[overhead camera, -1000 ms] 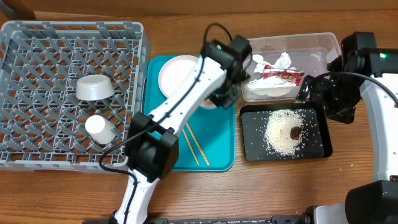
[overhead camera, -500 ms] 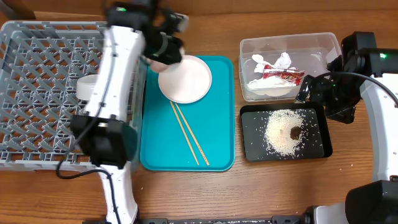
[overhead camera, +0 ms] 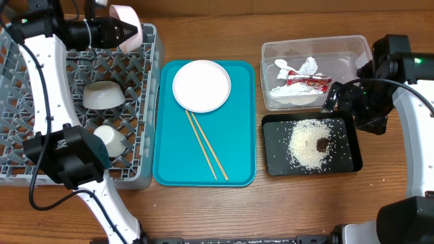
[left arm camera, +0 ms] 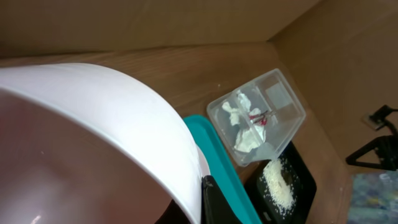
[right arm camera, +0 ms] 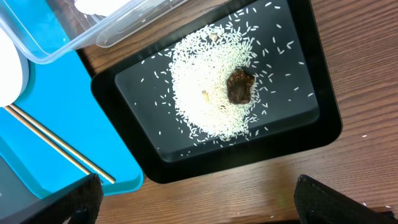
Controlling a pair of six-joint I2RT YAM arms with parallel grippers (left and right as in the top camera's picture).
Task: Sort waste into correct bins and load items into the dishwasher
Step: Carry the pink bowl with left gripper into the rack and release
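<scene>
My left gripper (overhead camera: 112,32) is shut on the small white dish with the pinkish underside (overhead camera: 127,26) and holds it tilted over the far edge of the grey dish rack (overhead camera: 41,159). The dish fills the left half of the left wrist view (left arm camera: 93,143). In the rack lie the white bowl (overhead camera: 103,95) and the white cup (overhead camera: 110,140). The white plate (overhead camera: 201,85) and two chopsticks (overhead camera: 207,146) lie on the teal tray (overhead camera: 237,169). My right gripper (right arm camera: 199,208) is open and empty above the table, beside the black tray (right arm camera: 143,162).
The clear tub (overhead camera: 352,47) holds the red-and-white wrapper (overhead camera: 308,83) and the white napkin (overhead camera: 291,95). The black tray (overhead camera: 271,163) holds rice (overhead camera: 305,146) and the brown lump (overhead camera: 321,144). Bare wood table lies in front.
My left arm has swung from the teal tray to the left, over the rack's far edge, carrying the small dish. The plate now shows fully. The right arm has not moved.
</scene>
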